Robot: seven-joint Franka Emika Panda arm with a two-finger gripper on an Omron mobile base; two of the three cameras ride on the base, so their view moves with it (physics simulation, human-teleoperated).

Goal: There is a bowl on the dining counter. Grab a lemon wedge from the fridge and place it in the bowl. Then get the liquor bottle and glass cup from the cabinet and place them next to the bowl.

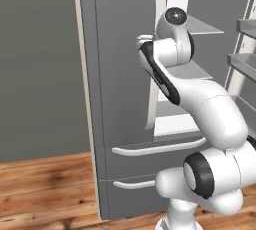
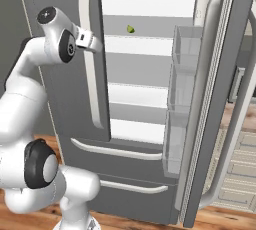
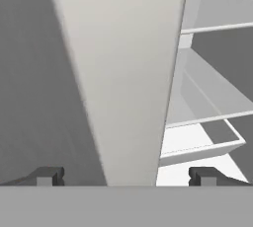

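Note:
The dark-grey fridge [image 2: 70,99] stands with its right door [image 2: 225,89] swung open and its left door [image 1: 120,74] shut. A tiny green lemon wedge [image 2: 130,29] lies on an upper white shelf inside. My gripper [image 2: 96,45] is up against the left door's long white handle [image 2: 90,84]. In the hand view the handle [image 3: 123,73] runs up between my two fingertips, and the gripper [image 3: 126,175] stands open with its jaws wide apart on either side of it. The bowl, the dining counter, the liquor bottle and the glass cup are out of view.
White shelves [image 2: 135,94] step down inside the fridge. Clear bins [image 2: 182,99] line the inside of the open door. Two drawers with white handles [image 2: 112,150] sit below. The floor [image 1: 45,184] is wood, and a grey wall [image 1: 35,64] lies left of the fridge.

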